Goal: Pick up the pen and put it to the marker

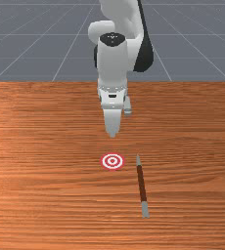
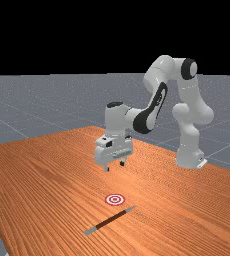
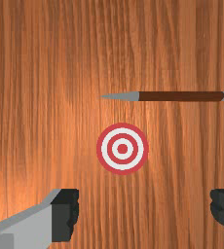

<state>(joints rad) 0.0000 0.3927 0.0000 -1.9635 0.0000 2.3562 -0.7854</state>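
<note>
Your end effector (image 2: pixel 115 166) hangs released above the table (image 1: pixel 41 185), fingers (image 3: pixel 64 216) wide apart. The pen (image 1: pixel 142 183) lies below it, to the front view's right, past the marker (image 1: pixel 112 161).

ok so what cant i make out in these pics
Pen, tip of its blunt end: wrist view, cut off by the edge.
Tool, rear finger: front view, hidden behind the nearer one.
Arm, upper part: front view, cut off by the top edge.

We've got our brown, grey-ended pen (image 1: pixel 142 185) lying flat, pointed tip near our flat, red-and-white ringed marker (image 1: pixel 112 161)!
</note>
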